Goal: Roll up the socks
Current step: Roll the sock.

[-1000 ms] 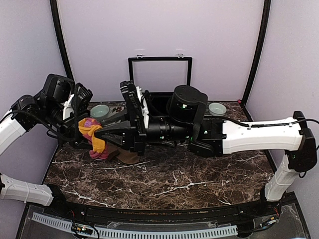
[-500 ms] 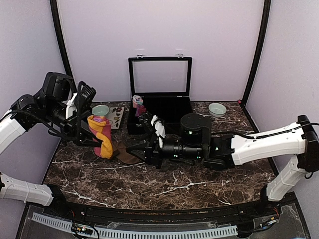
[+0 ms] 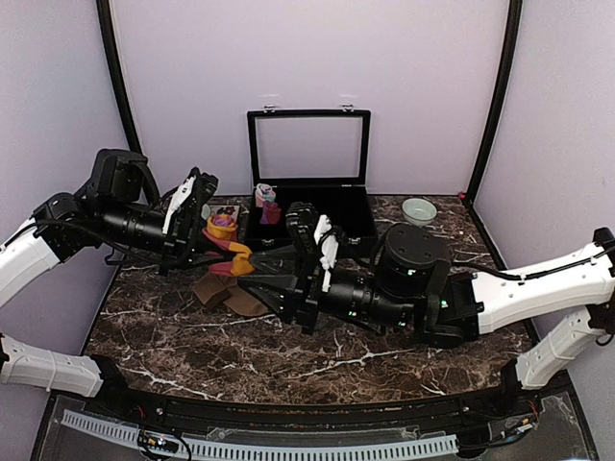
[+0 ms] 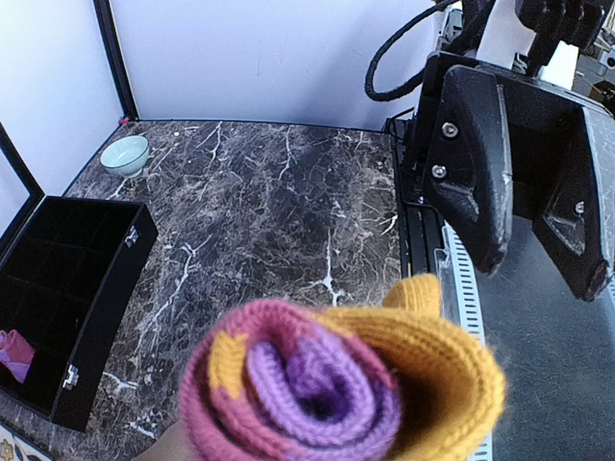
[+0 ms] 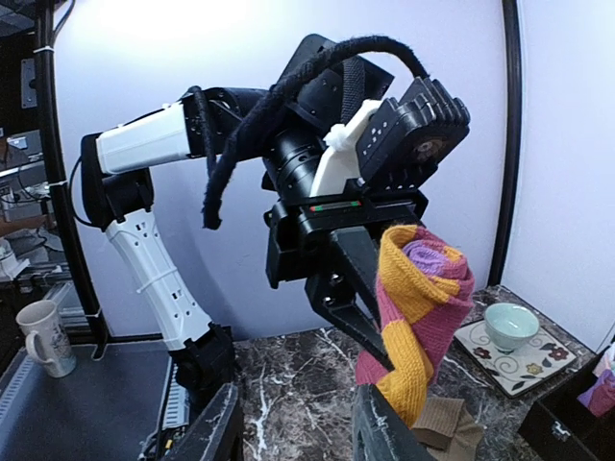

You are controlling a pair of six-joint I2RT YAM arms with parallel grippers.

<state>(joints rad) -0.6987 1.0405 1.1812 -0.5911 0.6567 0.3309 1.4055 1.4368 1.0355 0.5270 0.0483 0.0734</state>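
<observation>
My left gripper (image 3: 217, 252) is shut on the rolled red-maroon sock (image 3: 225, 237) and holds it in the air above the table's left side. Its purple-orange cuff is coiled at the core and the orange toe wraps the outside. The roll fills the lower left wrist view (image 4: 336, 384), hiding my fingers. In the right wrist view the roll (image 5: 423, 298) hangs upright against a black left finger (image 5: 370, 298). The tan-brown socks (image 3: 227, 293) lie flat on the table below, also showing in the right wrist view (image 5: 447, 423). My right gripper (image 3: 261, 286) is open and empty, just right of the roll, its fingers (image 5: 223, 427) only partly apart.
An open black compartment box (image 3: 336, 206) stands at the back centre, with a pink and light-blue bundle (image 3: 264, 202) at its left end. A pale green bowl (image 3: 418, 208) sits at the back right. A patterned coaster (image 3: 227, 217) lies at the back left.
My left gripper has swung the roll rightward and tipped it toward the right arm. My right arm has come down slightly but is still high over the table, its open gripper now beside the roll.
</observation>
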